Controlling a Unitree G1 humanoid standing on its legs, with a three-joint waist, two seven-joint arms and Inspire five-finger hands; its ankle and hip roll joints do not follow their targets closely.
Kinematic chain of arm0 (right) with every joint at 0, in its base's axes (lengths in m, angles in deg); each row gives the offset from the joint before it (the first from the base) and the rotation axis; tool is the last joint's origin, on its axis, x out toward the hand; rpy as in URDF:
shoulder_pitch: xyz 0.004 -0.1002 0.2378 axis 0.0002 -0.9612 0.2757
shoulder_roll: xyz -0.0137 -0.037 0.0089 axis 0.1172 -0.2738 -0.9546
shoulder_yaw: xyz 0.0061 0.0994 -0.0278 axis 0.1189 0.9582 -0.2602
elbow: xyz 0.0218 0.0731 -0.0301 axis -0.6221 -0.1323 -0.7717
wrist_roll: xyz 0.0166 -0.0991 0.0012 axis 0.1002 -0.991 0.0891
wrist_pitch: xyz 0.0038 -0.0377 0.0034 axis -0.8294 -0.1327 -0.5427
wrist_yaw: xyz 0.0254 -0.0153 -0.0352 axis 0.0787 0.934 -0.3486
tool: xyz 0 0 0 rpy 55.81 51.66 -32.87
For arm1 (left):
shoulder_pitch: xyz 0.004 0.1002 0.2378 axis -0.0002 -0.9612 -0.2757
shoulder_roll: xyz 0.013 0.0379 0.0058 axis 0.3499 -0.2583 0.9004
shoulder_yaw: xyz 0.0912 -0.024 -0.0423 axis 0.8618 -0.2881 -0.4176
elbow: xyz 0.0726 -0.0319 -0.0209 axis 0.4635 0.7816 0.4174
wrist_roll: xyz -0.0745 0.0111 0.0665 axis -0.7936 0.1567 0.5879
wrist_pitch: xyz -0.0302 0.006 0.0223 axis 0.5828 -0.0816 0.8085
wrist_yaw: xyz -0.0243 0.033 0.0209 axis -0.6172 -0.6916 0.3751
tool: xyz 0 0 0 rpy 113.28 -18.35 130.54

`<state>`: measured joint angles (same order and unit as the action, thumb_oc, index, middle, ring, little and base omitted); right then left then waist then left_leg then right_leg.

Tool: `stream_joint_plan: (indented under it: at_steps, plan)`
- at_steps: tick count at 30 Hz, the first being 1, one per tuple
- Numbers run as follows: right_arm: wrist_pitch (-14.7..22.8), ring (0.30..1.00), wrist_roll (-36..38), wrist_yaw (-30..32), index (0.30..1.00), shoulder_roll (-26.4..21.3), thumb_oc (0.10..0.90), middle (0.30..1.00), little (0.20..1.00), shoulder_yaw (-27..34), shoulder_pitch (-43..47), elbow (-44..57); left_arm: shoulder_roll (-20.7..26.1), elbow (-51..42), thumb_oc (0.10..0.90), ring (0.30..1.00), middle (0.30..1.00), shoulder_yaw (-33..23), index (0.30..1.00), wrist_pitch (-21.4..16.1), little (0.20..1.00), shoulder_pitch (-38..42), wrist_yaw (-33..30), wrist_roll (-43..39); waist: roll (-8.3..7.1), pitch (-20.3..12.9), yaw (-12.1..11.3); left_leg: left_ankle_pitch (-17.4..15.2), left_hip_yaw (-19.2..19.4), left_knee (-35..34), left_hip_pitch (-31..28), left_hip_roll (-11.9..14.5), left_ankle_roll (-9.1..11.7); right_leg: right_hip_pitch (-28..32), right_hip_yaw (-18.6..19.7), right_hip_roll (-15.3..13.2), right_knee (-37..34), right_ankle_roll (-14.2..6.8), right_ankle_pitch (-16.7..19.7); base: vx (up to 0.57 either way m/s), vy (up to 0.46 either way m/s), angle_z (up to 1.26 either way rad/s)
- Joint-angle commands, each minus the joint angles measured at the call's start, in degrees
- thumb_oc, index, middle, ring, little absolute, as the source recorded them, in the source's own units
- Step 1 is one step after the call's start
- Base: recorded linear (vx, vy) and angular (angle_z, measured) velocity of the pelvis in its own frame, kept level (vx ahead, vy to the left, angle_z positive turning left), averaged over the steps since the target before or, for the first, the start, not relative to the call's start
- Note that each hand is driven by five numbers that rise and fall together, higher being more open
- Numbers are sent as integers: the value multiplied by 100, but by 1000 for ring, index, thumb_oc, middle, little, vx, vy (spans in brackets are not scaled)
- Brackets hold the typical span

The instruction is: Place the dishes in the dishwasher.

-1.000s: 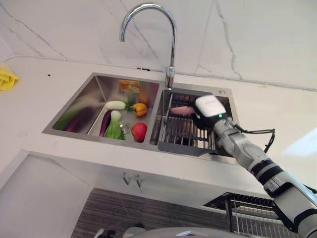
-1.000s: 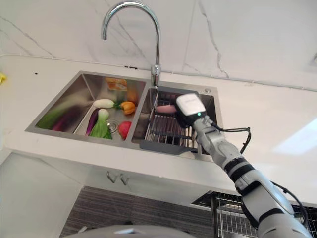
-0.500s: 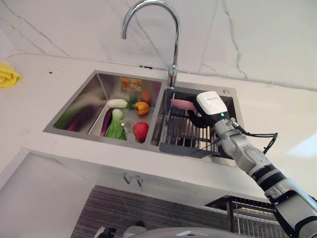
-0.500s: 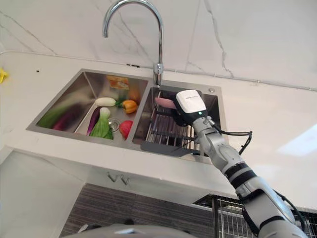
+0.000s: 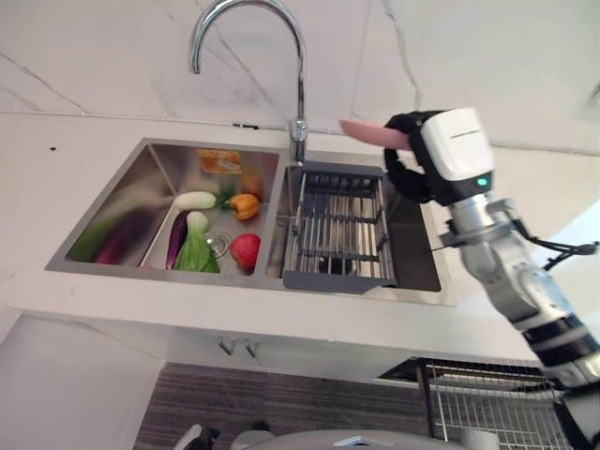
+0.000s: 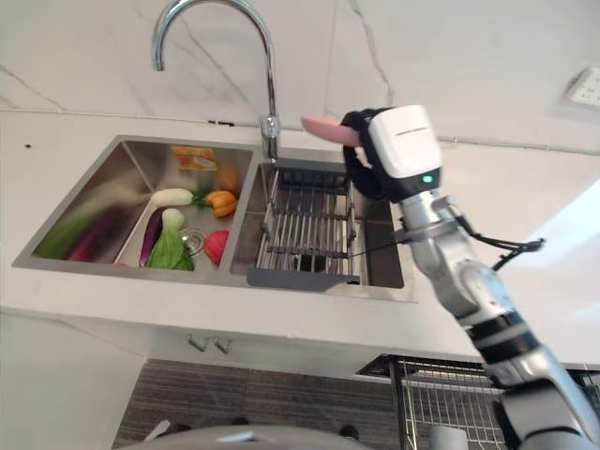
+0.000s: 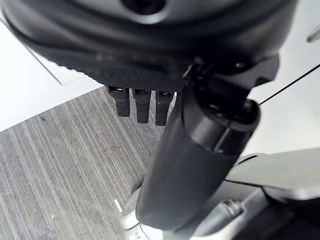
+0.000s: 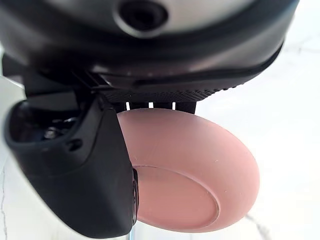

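Pink plate (image 8: pixel 192 172): pinched at its edge, held steeply tilted in the air above the back rim of the sink's right basin, at about 1 o'clock from the drying rack.
Right hand (image 5: pixel 412 169): thumb and fingers clamped on the plate; wrist raised well above the counter.
Drying rack (image 5: pixel 339 230): dark wire rack seated in the right basin.
Sink (image 5: pixel 112 202): double steel; left basin holds toy vegetables (image 5: pixel 211 234), at 9 o'clock from the rack.
Faucet (image 5: pixel 251 56): arched, at 12 o'clock behind the divider.
Left hand (image 7: pixel 142 102): fingers straight, holding nothing, over grey striped floor (image 7: pixel 60 175).
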<state>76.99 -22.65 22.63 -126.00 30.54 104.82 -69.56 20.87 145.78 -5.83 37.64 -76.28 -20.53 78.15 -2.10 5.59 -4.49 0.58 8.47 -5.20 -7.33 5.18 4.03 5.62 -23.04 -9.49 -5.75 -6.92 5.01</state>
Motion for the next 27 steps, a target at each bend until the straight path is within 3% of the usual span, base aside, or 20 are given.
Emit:
stream_joint_plan:
  at_steps: [1,8,13,20,22,24,25,26,27]
  plan:
    - [8,300,58,581,300,-291,400,300,300,588,364,622,155,326,800,900,900,182,900,22,900,323,-150,295,-44,-232,-22,-533,21,20,-80,27,-35,183,34,-180,75,-301,-493,2,13,-32]
    - [6,300,196,754,300,-613,400,300,300,1631,-401,1105,151,254,800,900,900,209,900,45,900,372,-77,427,-49,-256,195,-588,41,20,-136,4,-72,185,149,-177,110,-306,-492,6,22,-10]
    - [-71,300,308,968,300,-923,400,300,300,2844,-1190,1374,163,14,800,900,900,267,900,-12,900,506,10,435,-53,-277,489,-667,57,20,-173,-95,-188,52,370,-275,329,-361,-464,-1,67,-5]
    - [-257,300,404,1207,300,-866,400,300,300,4014,-2001,1311,148,-46,800,900,900,281,900,-60,900,651,96,390,-36,-280,792,-775,122,20,-173,-310,-363,-202,690,-460,469,-469,-339,-12,112,-10]
    - [-299,300,410,1278,300,-754,400,300,300,4336,-2246,1330,162,-62,800,900,900,273,900,-77,900,690,109,397,-47,-161,902,-764,181,20,-119,-363,-416,-397,770,-541,566,-533,-191,-118,109,-28]
    - [-352,300,357,1324,300,-647,400,300,300,4447,-2286,1310,213,-63,800,900,900,202,900,-105,900,738,99,378,-106,51,998,-735,404,20,8,-407,-470,-802,846,-652,700,-692,291,-194,64,-32]
    - [-352,300,355,1325,300,-642,400,300,300,4446,-2276,1310,218,-62,800,900,900,197,900,-106,900,747,99,378,-124,46,983,-701,427,20,38,-424,-478,-839,870,-664,689,-687,334,-150,17,-45]
    - [-372,300,348,1341,300,-643,400,300,300,4420,-2238,1248,261,-61,800,900,900,158,900,-107,900,761,92,367,-126,118,987,-703,642,20,119,-366,-449,-1013,760,-721,669,-780,625,-222,5,-103]
    - [-431,300,245,1307,300,-627,400,300,300,4379,-2243,1171,347,-33,800,900,900,45,900,-107,900,790,100,398,-104,173,958,-695,963,20,290,-170,-365,-1167,233,-758,427,-808,755,-269,-15,-146]
